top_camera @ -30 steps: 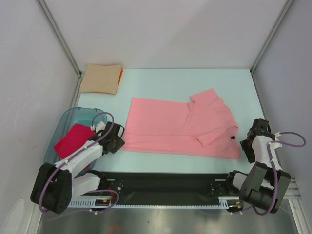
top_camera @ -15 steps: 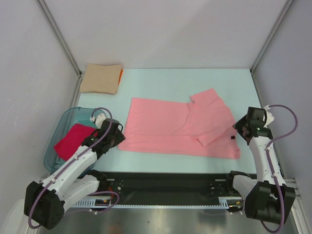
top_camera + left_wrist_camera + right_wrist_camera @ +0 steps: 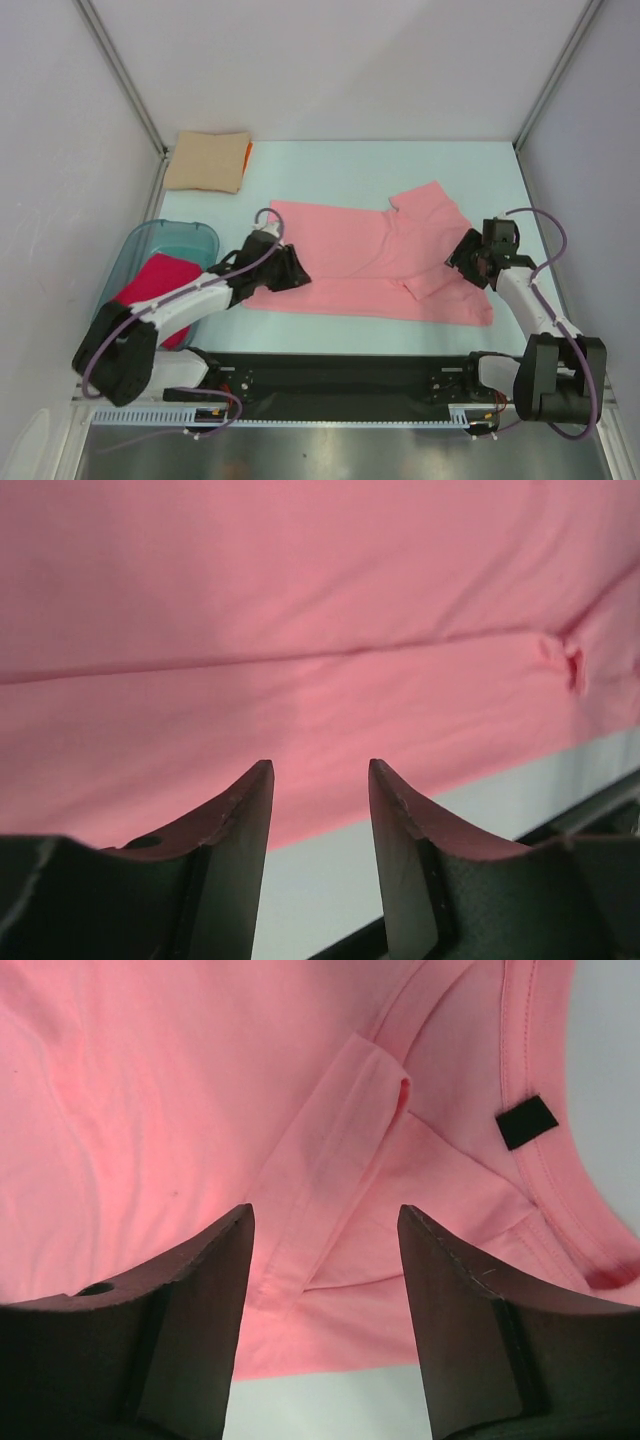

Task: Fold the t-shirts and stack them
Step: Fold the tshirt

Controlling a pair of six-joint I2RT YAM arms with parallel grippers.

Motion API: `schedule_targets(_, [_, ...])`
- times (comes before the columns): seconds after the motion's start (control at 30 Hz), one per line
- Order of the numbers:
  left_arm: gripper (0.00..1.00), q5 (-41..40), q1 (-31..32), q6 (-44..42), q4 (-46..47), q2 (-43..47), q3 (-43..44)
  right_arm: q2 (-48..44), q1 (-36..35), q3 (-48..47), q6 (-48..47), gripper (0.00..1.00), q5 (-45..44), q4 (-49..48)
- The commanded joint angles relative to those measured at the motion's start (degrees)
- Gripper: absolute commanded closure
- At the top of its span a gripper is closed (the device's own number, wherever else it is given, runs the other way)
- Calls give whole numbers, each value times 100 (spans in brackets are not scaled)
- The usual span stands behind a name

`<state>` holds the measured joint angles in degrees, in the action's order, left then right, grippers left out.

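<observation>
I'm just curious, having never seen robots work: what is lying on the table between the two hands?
The salmon-pink t-shirt, spread flat, fills the stretch between the left hand and the right hand; the top view shows it.

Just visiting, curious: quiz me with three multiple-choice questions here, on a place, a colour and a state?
1. Where does the crimson shirt lie? A in the teal tub; B on the floor; C held in the air.
2. What colour is the label on the pink shirt? A white; B dark; C yellow.
3. How do the left gripper and right gripper stand? A both open; B both shut; C one shut on cloth.
Answers: A, tub walls surround it; B, it shows black; A, each wrist view shows a gap.
</observation>
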<state>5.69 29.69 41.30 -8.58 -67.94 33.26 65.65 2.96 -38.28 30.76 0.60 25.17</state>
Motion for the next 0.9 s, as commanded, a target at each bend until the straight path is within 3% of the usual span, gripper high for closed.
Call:
schedule_targets(0.0, [51, 837, 720, -210, 840, -718, 567, 185, 256, 31, -360, 34, 335, -311])
schedule_targets(0.17, [51, 889, 1713, 70, 1929, -1851, 1226, 229, 740, 119, -589, 29, 1081, -652])
schedule_targets(0.3, [50, 1363, 2101, 404, 2518, -2887, 2059, 370, 785, 137, -703, 29, 1293, -829])
schedule_targets(0.43, [48, 1321, 2383, 669, 2510, -3636, 2710, 501, 846, 128, -695, 32, 1311, -900])
schedule_targets(0.7, [54, 521, 2840, 827, 2457, -4587, 3486, 545, 1084, 251, -712, 34, 1504, -1005])
schedule_targets(0.87, [51, 274, 3016, 1090, 2247, -5069, 3969, 703, 1128, 260, -712, 34, 1600, -1093])
